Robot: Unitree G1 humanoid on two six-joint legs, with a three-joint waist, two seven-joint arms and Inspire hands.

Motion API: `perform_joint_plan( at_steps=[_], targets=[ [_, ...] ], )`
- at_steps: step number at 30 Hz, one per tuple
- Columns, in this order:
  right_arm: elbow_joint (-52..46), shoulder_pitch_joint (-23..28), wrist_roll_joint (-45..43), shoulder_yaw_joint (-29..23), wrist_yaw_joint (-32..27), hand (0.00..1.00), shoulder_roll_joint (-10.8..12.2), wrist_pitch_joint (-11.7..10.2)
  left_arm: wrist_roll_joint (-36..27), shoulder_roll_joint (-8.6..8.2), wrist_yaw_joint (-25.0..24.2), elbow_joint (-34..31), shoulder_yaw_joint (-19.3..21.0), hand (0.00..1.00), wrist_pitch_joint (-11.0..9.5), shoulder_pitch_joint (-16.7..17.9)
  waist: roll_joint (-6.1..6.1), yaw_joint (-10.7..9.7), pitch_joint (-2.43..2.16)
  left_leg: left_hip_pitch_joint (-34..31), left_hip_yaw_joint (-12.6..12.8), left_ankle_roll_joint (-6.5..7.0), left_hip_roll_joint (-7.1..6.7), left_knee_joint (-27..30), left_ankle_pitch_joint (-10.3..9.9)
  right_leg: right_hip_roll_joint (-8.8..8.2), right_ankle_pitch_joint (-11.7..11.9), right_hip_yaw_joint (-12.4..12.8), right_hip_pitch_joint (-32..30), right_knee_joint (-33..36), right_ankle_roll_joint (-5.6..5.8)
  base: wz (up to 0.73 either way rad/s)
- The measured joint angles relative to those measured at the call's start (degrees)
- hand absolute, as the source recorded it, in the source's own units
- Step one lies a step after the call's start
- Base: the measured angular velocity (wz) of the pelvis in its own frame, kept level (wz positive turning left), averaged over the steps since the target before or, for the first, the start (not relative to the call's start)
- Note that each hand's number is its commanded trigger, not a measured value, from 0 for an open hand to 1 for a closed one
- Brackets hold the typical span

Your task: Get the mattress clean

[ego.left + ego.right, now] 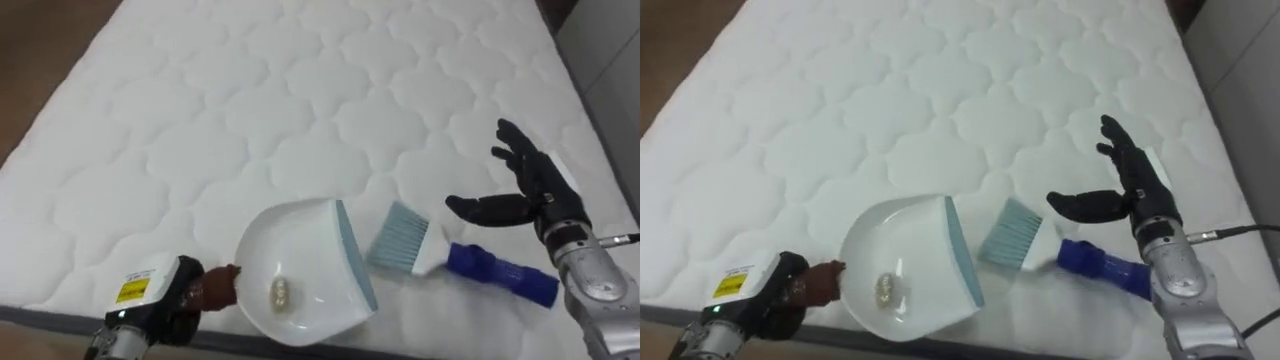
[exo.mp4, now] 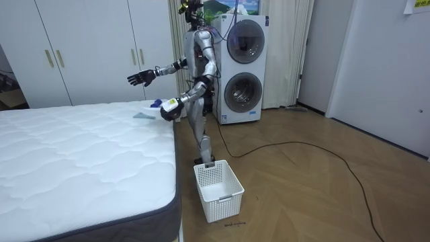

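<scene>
Left hand [image 1: 168, 303], low at the near left corner of the eye views, has its dark fingers curled round the brown handle [image 1: 219, 288] of a white dustpan [image 1: 300, 262], though the forearm is cut off by the bottom border. The dustpan is held a little above the mattress [image 1: 240, 120] close to its near edge, and a small pale scrap [image 1: 283, 292] lies inside it (too small to say what it is). A brush [image 1: 452, 258] with a blue handle lies flat to the right, its pale bristles just beside the dustpan's grey-blue lip; whether they touch is hard to tell. The right hand [image 1: 527, 187] is spread wide with the thumb out and holds nothing, raised above the brush handle; the room view shows it well clear of the bed. Beyond the dustpan and brush the quilted surface runs open to the far side, while the mattress's right edge passes near the right hand. In the room view the robot stands upright at the bed's edge, with a white basket [image 2: 218, 190] on the floor beside its feet
</scene>
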Motion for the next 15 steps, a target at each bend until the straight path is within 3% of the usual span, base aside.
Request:
perform_joint_plan(
  at_steps=[5, 8, 10, 12, 14, 15],
  targets=[
    [-1.6, 0.7, -2.1, 0.4, -0.6, 0.0, 0.0, 0.0, 0.0, -0.68, 1.9, -1.5, 2.2, 1.0, 0.0, 0.3, -0.31, 4.5, 0.17, -0.7, -2.8, -0.36, -0.43, 0.8, 0.2, 0.11, 0.0, -1.5, 0.4, 0.3, -0.01, 0.26],
    [-1.6, 0.8, -3.1, 1.0, -1.3, 0.0, 0.1, 0.0, -0.1, -0.69, 2.1, -1.5, 2.8, 1.0, 0.5, 0.4, -0.83, 5.9, 0.49, -1.8, -5.0, -0.69, -0.74, 1.8, 0.3, 0.54, -0.1, -1.5, 0.3, 0.8, -0.2, 0.47],
    [-1.4, 0.7, -4.4, 1.0, -2.1, 0.0, 0.1, 0.0, 0.0, -0.93, 2.1, -1.5, 2.8, 1.0, 0.8, 0.0, -1.14, 5.9, 0.73, -5.2, -7.7, -1.38, -1.46, 5.5, -0.1, 1.13, -0.8, -2.0, -0.4, 1.4, -0.4, 1.0],
    [-1.3, 0.7, -4.4, 0.8, -2.3, 0.0, 0.1, 0.0, 0.0, -1.21, 2.1, -1.5, 2.8, 1.0, 1.1, 0.0, -1.0, 5.6, 0.86, -7.9, -6.5, -1.45, -1.28, 7.9, -0.2, 1.63, -1.2, -4.5, -0.5, 1.4, -0.83, 1.03],
    [-1.1, 0.7, -4.4, 0.6, -3.0, 0.0, 0.1, 0.0, -0.1, -1.58, 2.1, -1.5, 2.8, 1.0, 1.3, -0.1, -0.8, 5.6, 1.01, -11.2, -2.1, -1.16, -0.08, 10.1, 0.0, 2.14, -2.6, -6.8, -0.6, 1.9, -1.51, 1.04],
    [-1.0, 0.7, -4.4, 0.6, -3.1, 0.0, 0.1, 0.0, -0.1, -1.73, 2.1, -1.5, 2.8, 1.0, 1.3, -0.2, -0.72, 5.7, 1.06, -11.7, -1.0, -1.06, 0.07, 10.3, 0.2, 2.15, -3.0, -7.6, -0.7, 2.4, -1.6, 1.04]
  ],
)
